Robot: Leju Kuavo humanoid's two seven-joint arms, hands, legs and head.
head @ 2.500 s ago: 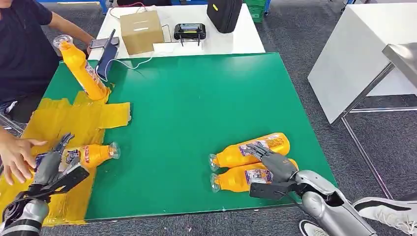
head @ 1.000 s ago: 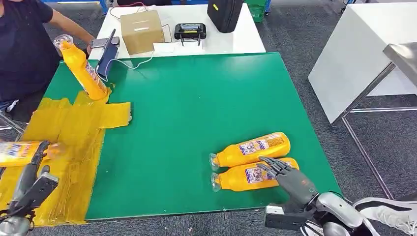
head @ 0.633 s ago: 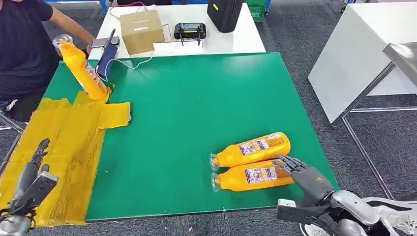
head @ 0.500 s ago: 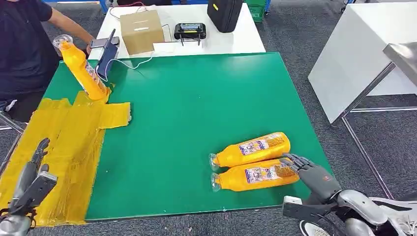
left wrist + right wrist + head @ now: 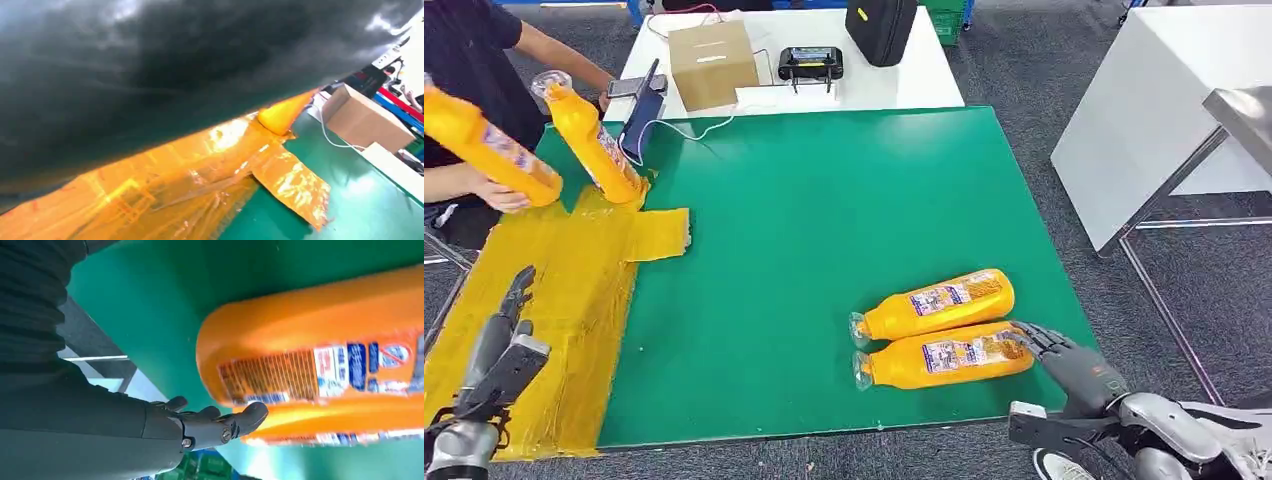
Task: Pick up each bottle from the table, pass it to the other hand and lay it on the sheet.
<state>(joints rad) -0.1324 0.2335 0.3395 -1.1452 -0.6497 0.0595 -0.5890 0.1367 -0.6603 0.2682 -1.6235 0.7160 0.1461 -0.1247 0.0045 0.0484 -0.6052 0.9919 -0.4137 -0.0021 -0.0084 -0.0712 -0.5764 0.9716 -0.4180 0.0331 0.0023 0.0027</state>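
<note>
At the near edge of the green table mat (image 5: 824,200) the right hand (image 5: 1074,365) lies empty with fingers spread, its fingertips (image 5: 1027,333) at the base of the nearer lying orange plastic bottle (image 5: 944,355), which touches a second lying orange bottle (image 5: 934,303) just behind it. The left hand (image 5: 499,350) hovers empty, fingers straight, over the crinkled yellow plastic sheet (image 5: 574,270). Farther off, an upright tilted orange bottle (image 5: 589,135) stands at the sheet's far end, and a person's hand (image 5: 499,192) holds another orange bottle (image 5: 484,145) beside it.
</note>
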